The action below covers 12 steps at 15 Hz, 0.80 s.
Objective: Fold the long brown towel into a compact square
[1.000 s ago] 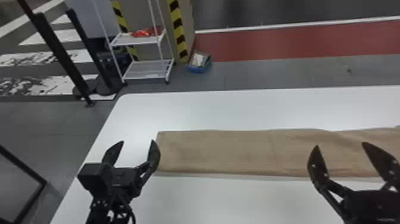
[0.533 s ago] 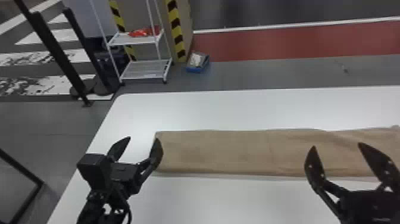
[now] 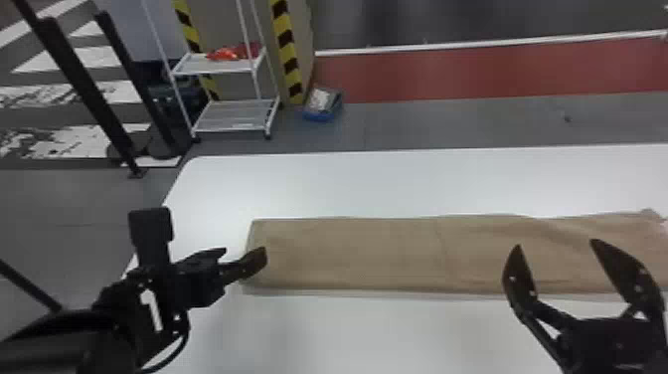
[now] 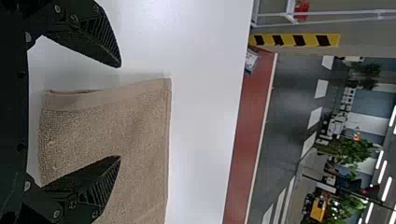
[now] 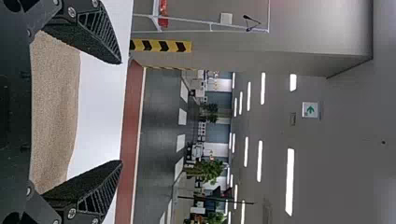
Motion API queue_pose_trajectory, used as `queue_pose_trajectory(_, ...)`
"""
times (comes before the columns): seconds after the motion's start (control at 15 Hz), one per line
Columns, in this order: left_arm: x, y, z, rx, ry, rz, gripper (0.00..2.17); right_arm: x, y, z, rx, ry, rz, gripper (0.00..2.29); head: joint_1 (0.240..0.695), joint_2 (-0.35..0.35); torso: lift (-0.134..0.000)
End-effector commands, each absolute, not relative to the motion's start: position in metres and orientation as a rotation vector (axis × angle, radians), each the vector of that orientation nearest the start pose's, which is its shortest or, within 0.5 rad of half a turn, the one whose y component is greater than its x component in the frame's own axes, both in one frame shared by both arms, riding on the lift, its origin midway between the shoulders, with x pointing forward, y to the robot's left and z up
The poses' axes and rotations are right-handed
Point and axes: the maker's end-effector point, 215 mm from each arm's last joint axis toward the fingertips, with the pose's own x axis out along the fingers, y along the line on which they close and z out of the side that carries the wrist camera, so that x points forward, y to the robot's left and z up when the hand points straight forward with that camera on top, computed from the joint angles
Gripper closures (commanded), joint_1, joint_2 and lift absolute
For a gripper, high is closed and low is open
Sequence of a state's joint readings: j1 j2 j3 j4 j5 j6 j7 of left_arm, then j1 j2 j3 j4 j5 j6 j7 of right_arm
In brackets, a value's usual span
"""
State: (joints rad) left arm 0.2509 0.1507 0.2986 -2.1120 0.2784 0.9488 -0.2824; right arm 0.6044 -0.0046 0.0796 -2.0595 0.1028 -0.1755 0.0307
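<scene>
Long brown towel: since its long axis runs left to right before the robot, its two short ends lie toward opposite arms; it rests flat on the white table.
Left gripper: spread wide, nothing gripped; it straddles the left short end, one finger over bare table, the other over terry cloth. Whether it touches cannot be told.
Right gripper: fingers well apart and empty, above the right-hand stretch by the near long edge.
Nearer arm: the left for the left end, the right for the right end.
Left short end: the likely starting place; closing there may call for lowering the fingers first, and they could pinch one layer or slide off.
Hem band: the left wrist view brings out this smooth strip along the left end, with what looks like a gap between layers at its near corner.
Rumpled far corner: the head view gives this, at the towel's right.
Compact square: not made; the strip lies long, perhaps already doubled lengthwise.
</scene>
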Motion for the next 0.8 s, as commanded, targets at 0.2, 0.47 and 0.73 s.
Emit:
queue_pose_trajectory(0.2, 0.476, 0.316, -0.431, -0.304, 0.694, -0.146, 0.21, 0.411, -0.176, -0.321, -0.057, -0.061, 0.105, 0.13, 0.695, 0.179, -0.125)
queue_pose_trajectory(0.47, 0.488, 0.318, -0.446, -0.324, 0.75, -0.136, 0.21, 0.41, -0.178, -0.32, -0.059, -0.063, 0.103, 0.13, 0.695, 0.173, -0.125)
queue_pose_trajectory(0.73, 0.48, 0.323, -0.459, -0.327, 0.802, -0.124, 0.21, 0.411, -0.18, -0.321, -0.061, -0.058, 0.1, 0.13, 0.695, 0.175, -0.125)
